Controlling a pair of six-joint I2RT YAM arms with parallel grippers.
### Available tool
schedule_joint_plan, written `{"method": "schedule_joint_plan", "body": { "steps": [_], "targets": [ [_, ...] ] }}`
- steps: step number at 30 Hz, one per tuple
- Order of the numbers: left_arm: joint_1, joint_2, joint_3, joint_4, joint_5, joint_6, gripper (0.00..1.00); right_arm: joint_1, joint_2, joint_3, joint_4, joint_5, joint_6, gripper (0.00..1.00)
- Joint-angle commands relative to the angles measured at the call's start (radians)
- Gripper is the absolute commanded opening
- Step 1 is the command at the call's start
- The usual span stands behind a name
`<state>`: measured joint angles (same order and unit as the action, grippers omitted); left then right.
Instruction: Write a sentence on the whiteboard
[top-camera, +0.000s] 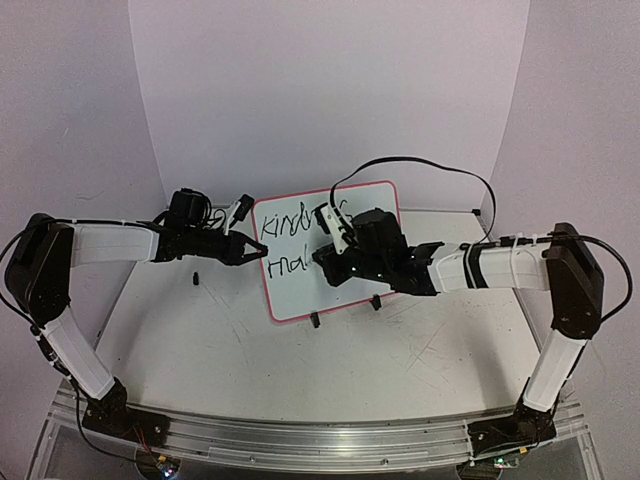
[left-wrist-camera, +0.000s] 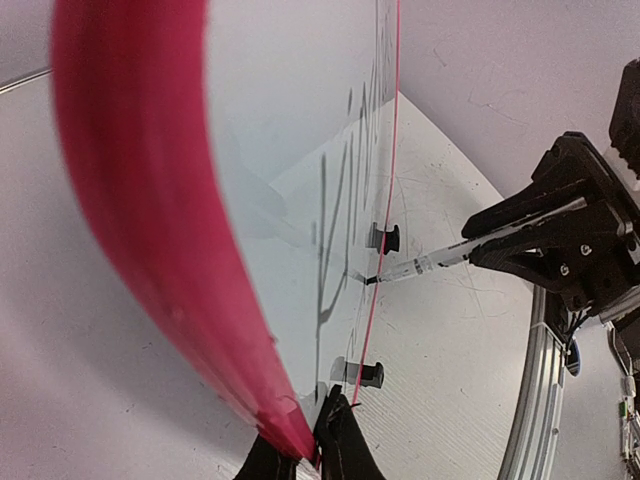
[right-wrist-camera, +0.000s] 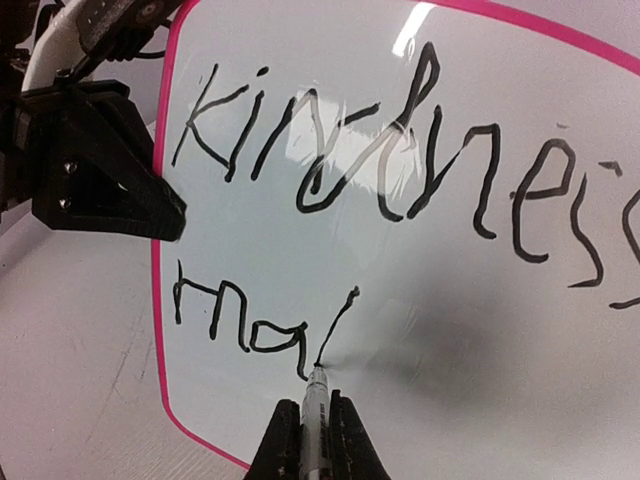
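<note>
Whiteboard: stands on the table just toward 12 o'clock of centre in the overhead view. Its face is turned to the arms and two small black feet sit under its lower edge.
Sentence: "Kindness" fills the top line. Below it, near the board's 8 o'clock, come "ma" and one fresh upstroke (likely the start of a "t").
Left gripper: clenched on the pink rim at the board's 9 o'clock edge. This is probably to keep the light board from sliding or tipping back under the pen.
Right gripper: clamped on a marker, which lies along the fingers so the tip leads and the strokes stay in the wrist camera's view.
Marker tip: touching the board at the foot of the newest stroke.
Step in hand: writing the second word, early in it.
Progress: the first word is done, but most of the writing remains.
Risk: pressing hard could flex the board away from the tip (the lines already wobble).
</note>
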<state>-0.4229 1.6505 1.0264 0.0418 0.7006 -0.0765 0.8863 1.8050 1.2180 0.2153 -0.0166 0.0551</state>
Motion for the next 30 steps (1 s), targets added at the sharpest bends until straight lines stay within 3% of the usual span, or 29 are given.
{"method": "schedule_joint_plan", "body": {
  "steps": [1, 11, 17, 21, 30],
  "targets": [
    [0.014, 0.003, 0.022, -0.017, -0.229, 0.096, 0.0, 0.008, -0.033, -0.018, 0.01, 0.006, 0.028, 0.0],
    [0.015, 0.007, 0.022, -0.017, -0.225, 0.095, 0.0, 0.009, -0.074, -0.019, 0.015, 0.114, 0.014, 0.0],
    [0.014, 0.002, 0.02, -0.019, -0.229, 0.096, 0.0, 0.009, -0.124, -0.026, 0.074, 0.004, 0.007, 0.0],
    [0.015, 0.007, 0.021, -0.019, -0.223, 0.093, 0.0, 0.009, -0.061, 0.025, 0.061, -0.026, 0.015, 0.0],
    [0.015, -0.003, 0.017, -0.019, -0.229, 0.095, 0.0, 0.008, -0.004, 0.069, 0.055, 0.015, 0.015, 0.0]
  ]
}}
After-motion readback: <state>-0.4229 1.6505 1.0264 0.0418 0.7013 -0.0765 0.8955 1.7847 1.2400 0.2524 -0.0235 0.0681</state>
